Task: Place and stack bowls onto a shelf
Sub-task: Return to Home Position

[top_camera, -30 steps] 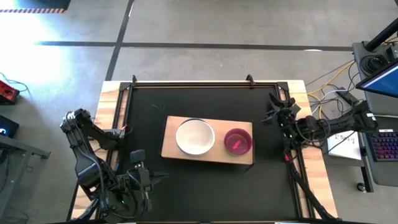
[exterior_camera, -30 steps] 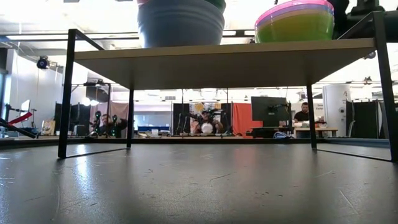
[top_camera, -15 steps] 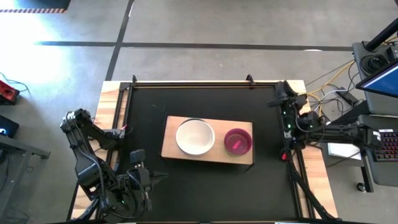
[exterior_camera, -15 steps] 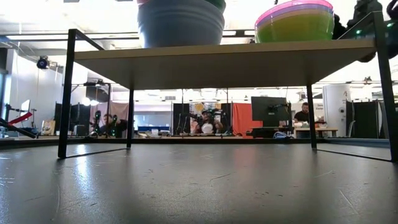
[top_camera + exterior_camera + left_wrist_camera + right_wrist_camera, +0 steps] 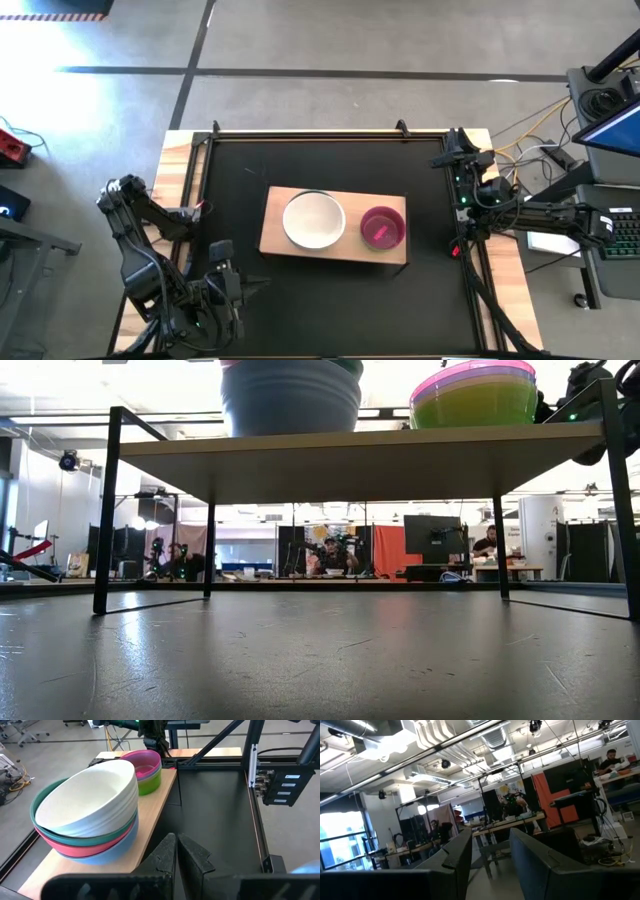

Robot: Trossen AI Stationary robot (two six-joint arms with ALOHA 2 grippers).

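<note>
Shelf (image 5: pixel 155 815): pale wood board on black metal legs (image 5: pixel 105 510), just ahead of the left gripper (image 5: pixel 176 839) and well apart from the right gripper (image 5: pixel 490 837).
- Nearer stack, at the board's end closest to the left gripper: cream-white bowl (image 5: pixel 85 800) on top, then teal-green bowl (image 5: pixel 36 815), red bowl (image 5: pixel 65 846), blue-grey bowl (image 5: pixel 120 847) on the board.
- Farther stack, at the end toward the right gripper: magenta bowl (image 5: pixel 142 760) uppermost, yellow-green bowl (image 5: pixel 150 785) lowest.

Left gripper: low over the near left corner, fingers pressed together, holding nothing.

Right gripper: at the table's far right corner, aimed out into the room, fingers parted, holding nothing.

Surface: black tabletop (image 5: pixel 215 820), matte, wood-edged.

Room: concrete floor (image 5: pixel 350 50) beyond the table; ceiling ducts (image 5: pixel 440 735) and lights overhead; an orange-red panel (image 5: pixel 385 555), desks and seated people (image 5: pixel 335 557) far behind.

Change over the last second: the right arm has shifted slightly at the table's right edge. Bowls, shelf and left arm are unmoved.
</note>
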